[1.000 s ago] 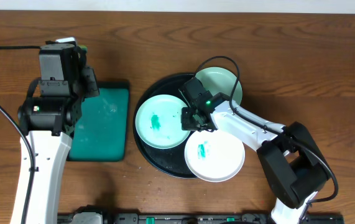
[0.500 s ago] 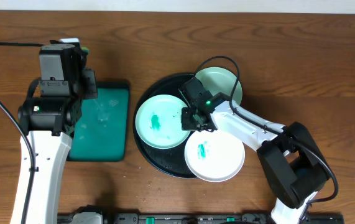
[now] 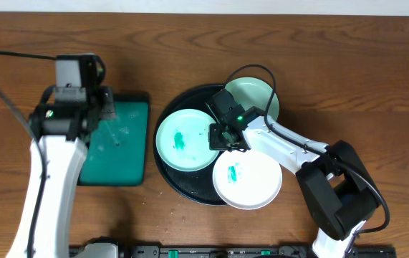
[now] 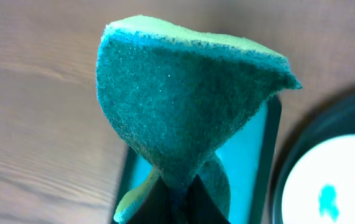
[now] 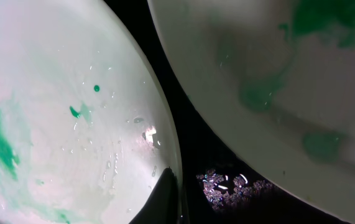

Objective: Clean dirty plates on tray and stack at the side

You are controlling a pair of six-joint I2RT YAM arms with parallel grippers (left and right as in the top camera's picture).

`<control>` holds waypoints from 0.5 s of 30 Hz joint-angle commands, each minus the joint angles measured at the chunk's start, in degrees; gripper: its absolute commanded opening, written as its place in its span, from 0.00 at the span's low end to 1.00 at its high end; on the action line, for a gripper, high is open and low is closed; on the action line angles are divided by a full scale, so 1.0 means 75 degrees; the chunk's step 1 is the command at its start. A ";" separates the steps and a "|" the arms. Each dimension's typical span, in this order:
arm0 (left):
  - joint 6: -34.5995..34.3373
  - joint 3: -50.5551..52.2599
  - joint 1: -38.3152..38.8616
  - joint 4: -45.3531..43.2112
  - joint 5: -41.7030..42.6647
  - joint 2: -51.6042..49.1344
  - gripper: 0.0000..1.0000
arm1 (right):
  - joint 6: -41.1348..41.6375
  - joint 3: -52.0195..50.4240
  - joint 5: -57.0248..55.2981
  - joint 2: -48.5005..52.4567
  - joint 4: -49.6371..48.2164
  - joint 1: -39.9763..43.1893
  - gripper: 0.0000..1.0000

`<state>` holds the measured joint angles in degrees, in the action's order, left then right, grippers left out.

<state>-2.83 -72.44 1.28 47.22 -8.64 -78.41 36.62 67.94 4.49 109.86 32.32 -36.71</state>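
Lying in the tray (image 3: 188, 192) are three plates (image 3: 183, 140), two smeared green.

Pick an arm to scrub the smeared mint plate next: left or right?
Left, probably. The left gripper is shut on the sponge, over the green tray beside that mint plate. The right gripper carries no sponge and sits at the plate's rim, better suited to steadying it.
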 commanded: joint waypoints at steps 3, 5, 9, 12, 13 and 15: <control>-0.0624 0.0160 -0.0009 0.0335 0.1574 -0.1419 0.07 | -0.0201 -0.0047 0.0015 -0.0003 0.0207 -0.0119 0.01; -0.0752 0.0160 -0.0082 0.0510 0.1891 -0.1862 0.07 | -0.0201 -0.0047 0.0015 -0.0003 0.0221 -0.0119 0.01; -0.0877 0.0160 -0.0350 0.0927 0.2480 -0.2451 0.07 | -0.0201 -0.0047 0.0015 -0.0003 0.0224 -0.0119 0.01; -0.0985 0.0157 -0.0618 0.1215 0.2859 -0.2570 0.07 | -0.0198 -0.0047 0.0015 -0.0003 0.0221 -0.0119 0.01; -0.0982 0.0157 -0.0685 0.1253 0.2970 -0.2562 0.07 | -0.0198 -0.0047 0.0015 -0.0003 0.0219 -0.0119 0.01; -0.0979 0.0157 -0.0831 0.1346 0.3252 -0.2500 0.07 | -0.0201 -0.0047 0.0015 -0.0003 0.0219 -0.0119 0.01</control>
<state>-9.02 -71.07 -3.42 56.66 10.44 -98.13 36.62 68.03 4.49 109.86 32.75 -36.71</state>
